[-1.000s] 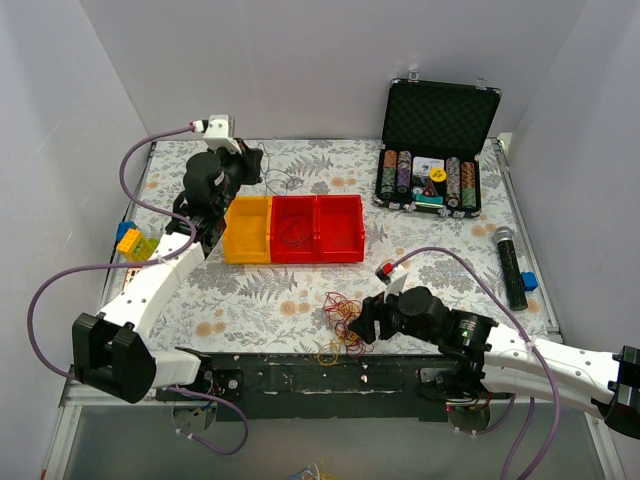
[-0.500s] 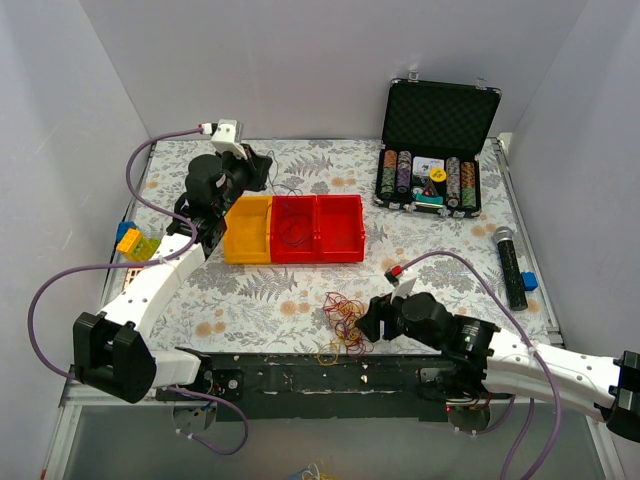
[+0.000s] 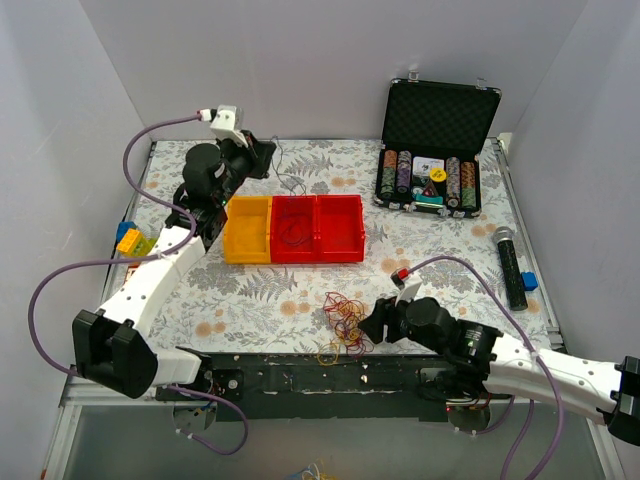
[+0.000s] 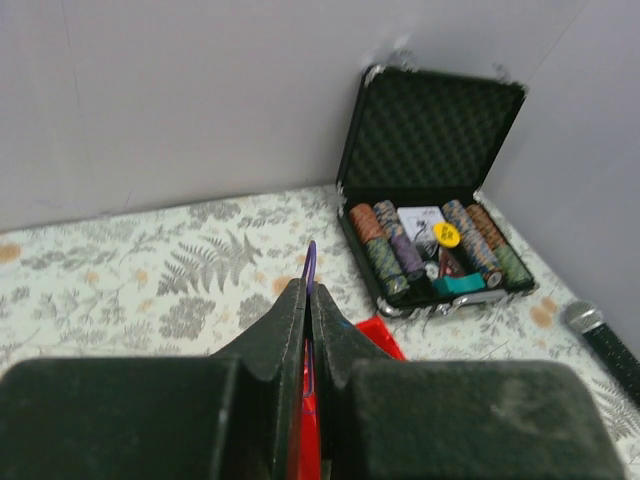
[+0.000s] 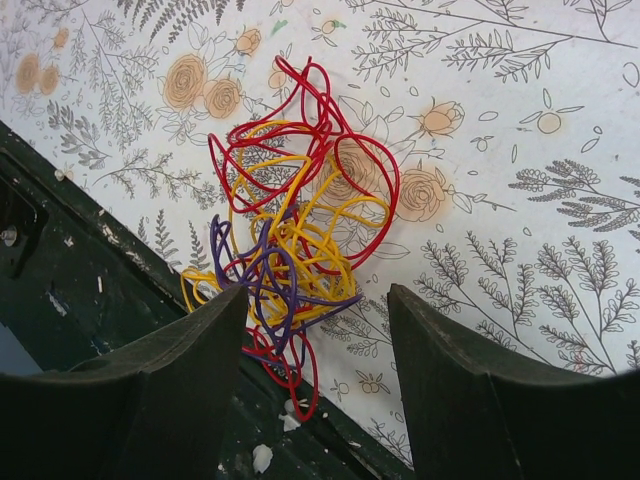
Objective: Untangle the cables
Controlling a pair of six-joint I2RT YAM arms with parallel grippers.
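The cables (image 3: pixel 343 322) lie as a small tangle of red, yellow and purple loops near the table's front edge; the right wrist view shows the tangle (image 5: pixel 290 220) reaching onto the dark front rail. My right gripper (image 3: pixel 375 322) hangs just right of it, open, and its jaws (image 5: pixel 318 300) straddle the tangle's lower end without closing on it. Raised over the back left of the table, my left gripper (image 3: pixel 262 158) is shut (image 4: pixel 308 285) on a single purple strand (image 4: pixel 311 258), which pokes out past the fingertips. A thin strand (image 3: pixel 291 186) trails from there toward the bins.
A yellow bin (image 3: pixel 248 230) and a double red bin (image 3: pixel 338 246) stand mid-table, a strand lying in the red one. An open poker chip case (image 3: pixel 438 115) sits back right. A microphone (image 3: pixel 511 265) and blue block (image 3: pixel 529 281) lie right, toy blocks (image 3: pixel 130 240) left.
My left gripper rose and swung toward the back with the purple strand. My right gripper sank a little, shifting slightly right beside the tangle, and its jaws narrowed a little.
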